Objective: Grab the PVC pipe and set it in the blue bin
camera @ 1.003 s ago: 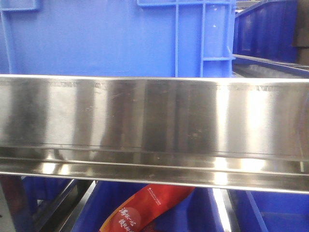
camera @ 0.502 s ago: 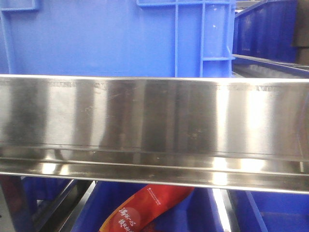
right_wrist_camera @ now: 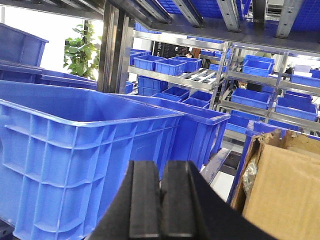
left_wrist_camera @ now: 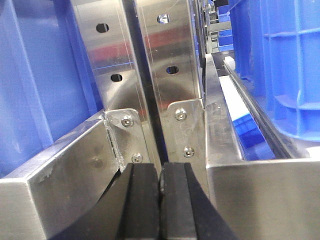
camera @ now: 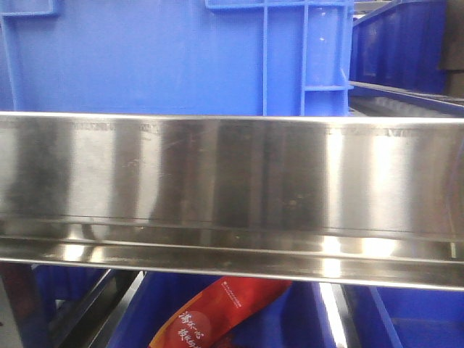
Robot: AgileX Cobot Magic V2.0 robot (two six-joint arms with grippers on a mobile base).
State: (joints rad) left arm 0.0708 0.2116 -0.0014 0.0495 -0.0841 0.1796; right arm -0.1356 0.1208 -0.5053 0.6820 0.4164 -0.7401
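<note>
No PVC pipe shows in any view. A large blue bin (right_wrist_camera: 75,150) fills the left of the right wrist view, its open top facing up. My right gripper (right_wrist_camera: 161,172) is shut with nothing between its pads, just right of that bin's wall. My left gripper (left_wrist_camera: 161,172) is shut and empty too, pointing at the steel shelf uprights (left_wrist_camera: 145,75). The front view shows another blue bin (camera: 181,58) standing on a steel shelf rail (camera: 232,188); neither gripper appears there.
A cardboard box (right_wrist_camera: 285,190) stands at the right of the right wrist view. Racks of small blue bins (right_wrist_camera: 170,65) fill the background. Blue bins (left_wrist_camera: 280,65) flank the steel uprights on both sides. A red packet (camera: 217,312) lies in a bin under the rail.
</note>
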